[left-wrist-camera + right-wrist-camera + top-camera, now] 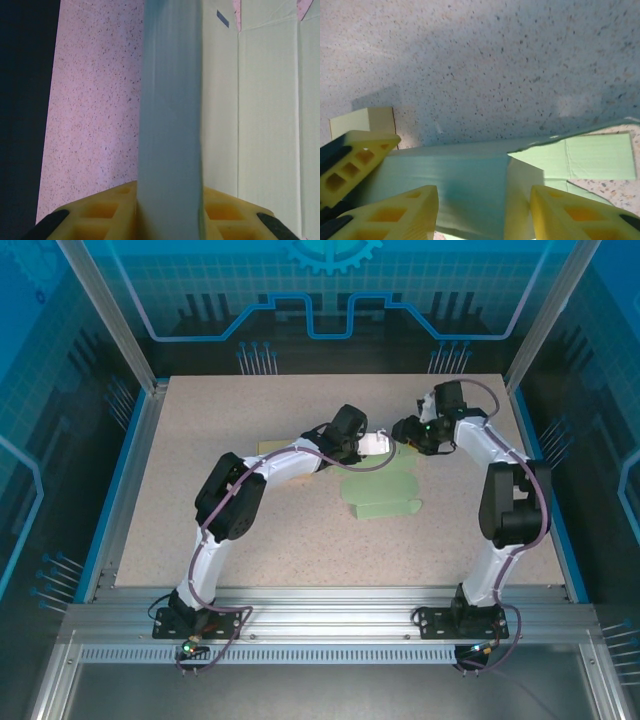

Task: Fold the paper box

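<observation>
Left tool (170, 192) pinching paper box (170, 100) edge-on | right tool (485, 195) spread | box pale green, creased, partly flat

Item: my left pincer (170, 194), yellow fingers (100, 212) clamped on an upright pale green flap (170, 100), edge-on. To its right I see the flat, creased box (265, 130); to its left, speckled bench (95, 110).

The paper box (385, 490) is smooth matt card, the table (300, 540) matt and speckled, its front rail (320, 625) bare metal.

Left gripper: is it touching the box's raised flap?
Touching. Left wrist view: the left gripper's yellow fingers clamp the flap, no gap.
</observation>
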Available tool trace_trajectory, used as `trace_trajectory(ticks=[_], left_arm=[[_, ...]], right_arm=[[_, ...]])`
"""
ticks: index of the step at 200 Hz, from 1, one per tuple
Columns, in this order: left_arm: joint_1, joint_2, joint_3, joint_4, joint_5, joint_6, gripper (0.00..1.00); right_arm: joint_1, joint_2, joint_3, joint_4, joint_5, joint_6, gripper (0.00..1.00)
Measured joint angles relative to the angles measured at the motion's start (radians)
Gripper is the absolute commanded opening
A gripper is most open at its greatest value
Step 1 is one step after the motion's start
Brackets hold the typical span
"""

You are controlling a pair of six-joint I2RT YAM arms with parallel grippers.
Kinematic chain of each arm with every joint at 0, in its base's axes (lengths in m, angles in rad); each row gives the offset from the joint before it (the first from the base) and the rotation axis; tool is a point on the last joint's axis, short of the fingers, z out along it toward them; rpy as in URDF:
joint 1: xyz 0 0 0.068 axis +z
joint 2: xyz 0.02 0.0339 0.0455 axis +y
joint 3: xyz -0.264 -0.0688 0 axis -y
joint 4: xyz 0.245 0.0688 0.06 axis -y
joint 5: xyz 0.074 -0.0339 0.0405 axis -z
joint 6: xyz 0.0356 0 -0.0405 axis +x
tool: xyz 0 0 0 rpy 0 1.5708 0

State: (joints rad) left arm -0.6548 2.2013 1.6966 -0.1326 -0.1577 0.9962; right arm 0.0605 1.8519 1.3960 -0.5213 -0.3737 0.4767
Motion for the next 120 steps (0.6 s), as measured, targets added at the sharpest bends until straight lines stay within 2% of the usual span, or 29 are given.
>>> trace_trajectory(ticks=[18, 40, 69, 78, 89, 99, 120], left_arm=[[0.0, 0.0, -0.003, 0.002, -0.004, 0.001, 0.29], [0.0, 0.0, -0.01, 0.01, -0.004, 0.001, 0.3], [0.003, 0.0, -0.013, 0.015, -0.016, 0.001, 0.3], [0.008, 0.0, -0.016, 0.018, -0.021, 0.001, 0.3], [0.011, 0.0, -0.016, 0.019, -0.026, 0.0, 0.3], [0.011, 0.0, -0.016, 0.019, -0.029, 0.0, 0.3], [0.011, 0.0, -0.016, 0.019, -0.029, 0.001, 0.3]], right_arm=[[0.0, 0.0, -0.023, 0.033, -0.017, 0.02, 0.51], [0.0, 0.0, -0.035, 0.074, -0.037, 0.045, 0.41], [-0.002, 0.024, -0.035, 0.134, -0.082, 0.087, 0.08], [-0.006, 0.035, -0.035, 0.158, -0.102, 0.099, 0.04], [-0.006, 0.045, -0.036, 0.178, -0.115, 0.121, 0.07], [-0.006, 0.045, -0.04, 0.19, -0.12, 0.127, 0.22], [-0.009, 0.034, -0.062, 0.209, -0.121, 0.115, 0.43]])
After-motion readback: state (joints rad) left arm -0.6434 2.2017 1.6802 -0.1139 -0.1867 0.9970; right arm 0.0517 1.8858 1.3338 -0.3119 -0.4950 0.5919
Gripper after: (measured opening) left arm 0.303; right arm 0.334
